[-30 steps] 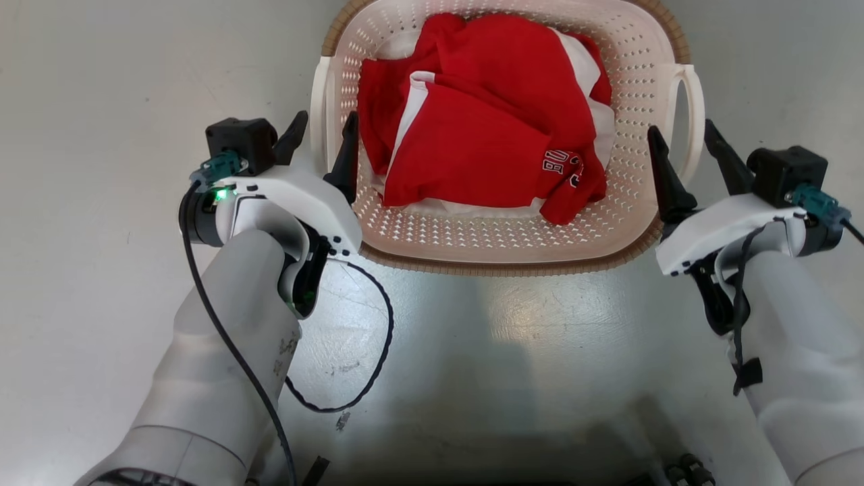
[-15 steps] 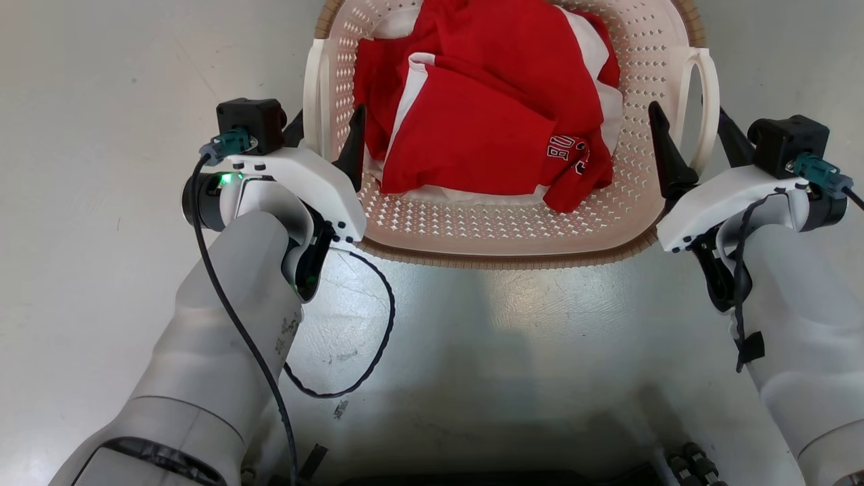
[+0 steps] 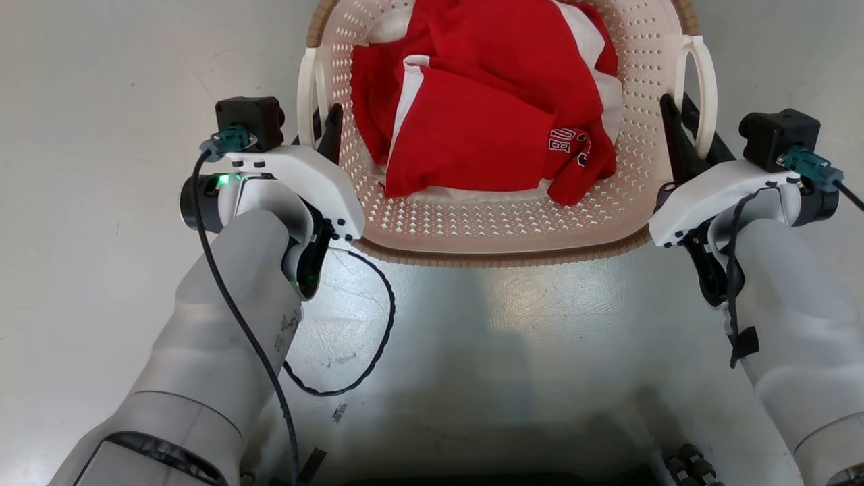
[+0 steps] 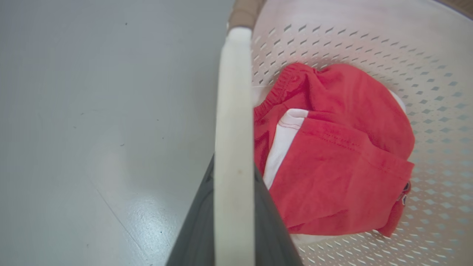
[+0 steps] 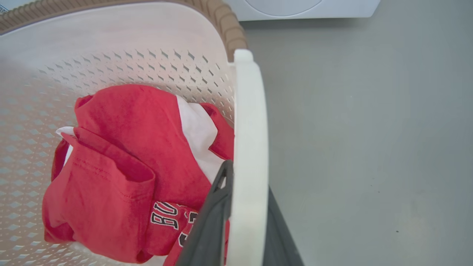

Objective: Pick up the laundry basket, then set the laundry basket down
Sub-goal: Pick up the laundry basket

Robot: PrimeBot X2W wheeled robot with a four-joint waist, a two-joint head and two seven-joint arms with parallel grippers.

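A crumpled red garment (image 3: 472, 128) lies at far centre. It has a white stripe (image 3: 403, 101) on its left side and black-outlined white lettering (image 3: 563, 143) at its near right corner. White fabric (image 3: 609, 101) shows beneath it on the right. The grey floor (image 3: 101, 202) is glossy, with a small dark speck (image 3: 339, 410) at near left of centre. A white appliance (image 5: 303, 9) stands at the far edge.
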